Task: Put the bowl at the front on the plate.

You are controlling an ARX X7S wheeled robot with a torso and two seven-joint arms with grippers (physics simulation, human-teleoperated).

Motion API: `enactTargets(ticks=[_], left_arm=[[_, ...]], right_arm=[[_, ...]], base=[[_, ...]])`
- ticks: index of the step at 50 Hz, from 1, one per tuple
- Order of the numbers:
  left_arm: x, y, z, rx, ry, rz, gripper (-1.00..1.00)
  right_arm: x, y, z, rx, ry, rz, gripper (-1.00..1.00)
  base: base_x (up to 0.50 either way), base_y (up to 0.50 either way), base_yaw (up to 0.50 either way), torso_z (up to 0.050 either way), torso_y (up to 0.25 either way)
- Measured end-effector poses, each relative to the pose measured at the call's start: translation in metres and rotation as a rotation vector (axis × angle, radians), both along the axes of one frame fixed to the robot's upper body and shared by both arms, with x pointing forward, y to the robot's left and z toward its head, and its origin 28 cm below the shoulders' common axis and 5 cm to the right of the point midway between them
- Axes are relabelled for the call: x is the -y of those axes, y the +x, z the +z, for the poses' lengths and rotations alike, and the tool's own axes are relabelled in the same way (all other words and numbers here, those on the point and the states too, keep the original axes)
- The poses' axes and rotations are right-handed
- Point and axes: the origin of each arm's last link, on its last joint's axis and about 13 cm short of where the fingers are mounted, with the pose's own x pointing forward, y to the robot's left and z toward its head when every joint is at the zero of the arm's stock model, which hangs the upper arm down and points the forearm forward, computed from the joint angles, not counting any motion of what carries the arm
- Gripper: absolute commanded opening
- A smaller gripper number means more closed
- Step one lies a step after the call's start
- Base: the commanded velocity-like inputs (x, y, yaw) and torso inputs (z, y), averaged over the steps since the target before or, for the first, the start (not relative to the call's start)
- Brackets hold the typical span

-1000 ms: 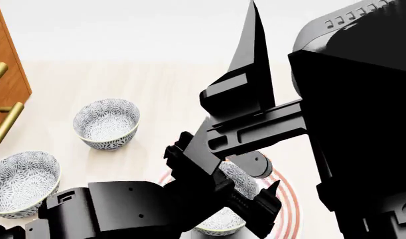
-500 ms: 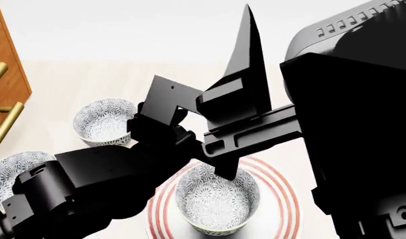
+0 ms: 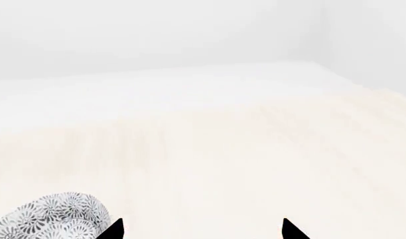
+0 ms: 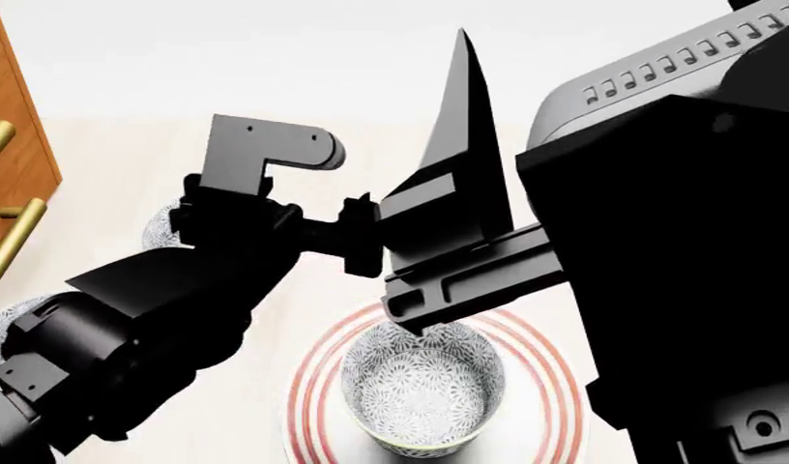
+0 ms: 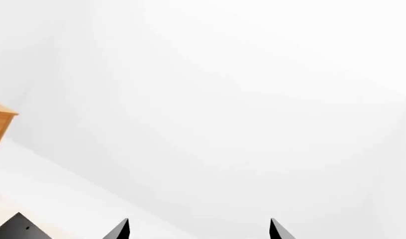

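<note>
Floral bowl point(image 4: 423, 389) upright on red-ringed plate point(image 4: 556, 387)

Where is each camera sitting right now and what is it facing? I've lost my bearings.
Head view: on the head, looking down past both arms at the bowl on the plate.
Left wrist view: near the left hand, facing across the pale table; only fingertips show.
Right wrist view: near the right hand, facing a white wall.
Shared: the table and a patterned bowl.

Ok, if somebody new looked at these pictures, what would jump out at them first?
Probably the patterned bowl sitting on the red-ringed plate at the bottom centre of the head view. Above it, two black arms crowd the frame, the left arm crossing from the lower left. An orange cabinet with brass handles edges the left side.
</note>
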Motion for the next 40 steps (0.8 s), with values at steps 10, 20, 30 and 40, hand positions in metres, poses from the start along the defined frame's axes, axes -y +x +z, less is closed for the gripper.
enactTargets(ticks=[10, 20, 30, 40], left_arm=[[-0.01, 0.004, 0.0, 0.031, -0.028, 0.077, 1.0], [-0.018, -0.004, 0.004, 0.099, -0.07, 0.132, 1.0], [-0.025, -0.018, 0.006, 0.149, -0.093, 0.149, 1.0], [-0.03, -0.033, 0.004, 0.187, -0.095, 0.14, 1.0]], right_arm=[[0.0, 0.002, -0.002, -0.001, 0.0, 0.003, 1.0], [0.0, 0.003, -0.004, 0.002, 0.007, -0.002, 1.0], [0.002, 0.004, -0.005, 0.011, 0.018, -0.011, 1.0], [0.003, 0.005, -0.005, 0.021, 0.028, -0.023, 1.0]], base=[[0.0, 0.0, 0.0, 0.0, 0.0], [0.0, 0.0, 0.0, 0.0, 0.0], [0.0, 0.0, 0.0, 0.0, 0.0], [0.0, 0.0, 0.0, 0.0, 0.0]])
